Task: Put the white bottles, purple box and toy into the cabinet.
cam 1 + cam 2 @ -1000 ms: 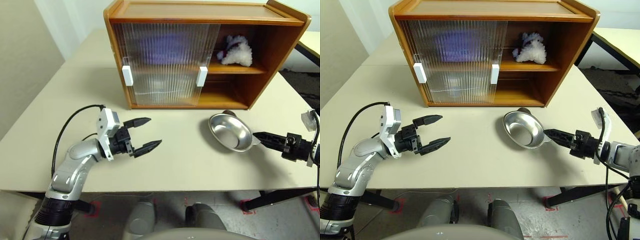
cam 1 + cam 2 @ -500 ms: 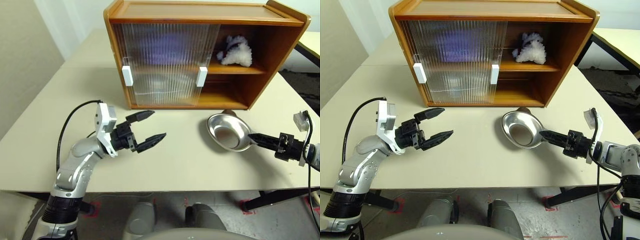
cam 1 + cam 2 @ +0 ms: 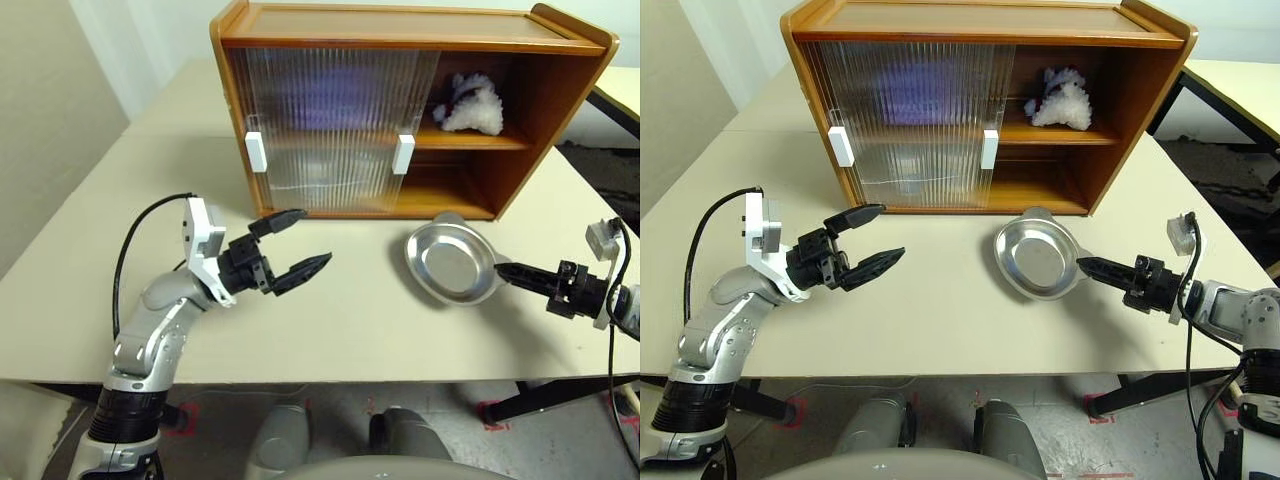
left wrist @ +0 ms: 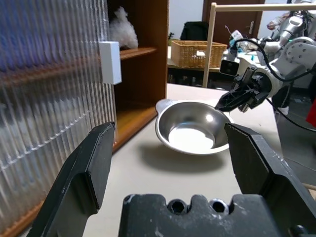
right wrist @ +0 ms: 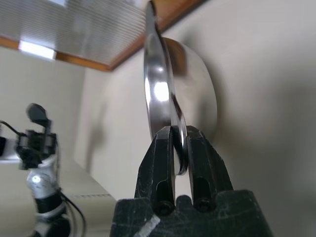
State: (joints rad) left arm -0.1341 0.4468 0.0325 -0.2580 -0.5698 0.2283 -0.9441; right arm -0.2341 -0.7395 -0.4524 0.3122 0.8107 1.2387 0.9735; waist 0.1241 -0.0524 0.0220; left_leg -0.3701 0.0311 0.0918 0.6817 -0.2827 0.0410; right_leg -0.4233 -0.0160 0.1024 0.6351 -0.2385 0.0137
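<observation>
- On the beige worktop (image 3: 90, 230), toward nine o'clock in the head views, the left gripper (image 3: 295, 245) hangs above the surface with its jaws spread wide and nothing between them, pointing toward three o'clock.
- At twelve o'clock stands the cabinet (image 3: 400, 25), orange-brown wood, with one shelf inside.
- Its two ribbed sliding doors (image 3: 330, 125) cover the left part; their white handles (image 3: 254, 152) sit at either edge of that glazed span.
- Behind the ribbed panes a purple blur, the purple box (image 3: 330, 95), shows on the upper level, and a pale shape below it on the lower level; whether that pale shape is the white bottles cannot be told through the ribbing.
- In the open right bay, the toy (image 3: 470, 105) lies on the shelf, white plush with a touch of red at its left end.
- At about three o'clock from the left gripper, just in front of the cabinet's open bay, a shallow steel dish (image 3: 450, 265) is tipped so that its hollow faces the camera.
- At the far three o'clock edge, the right gripper (image 3: 512, 273) reaches in toward nine o'clock; its jaws are pinched nearly together on the dish's thin rim, as the right wrist view shows.
</observation>
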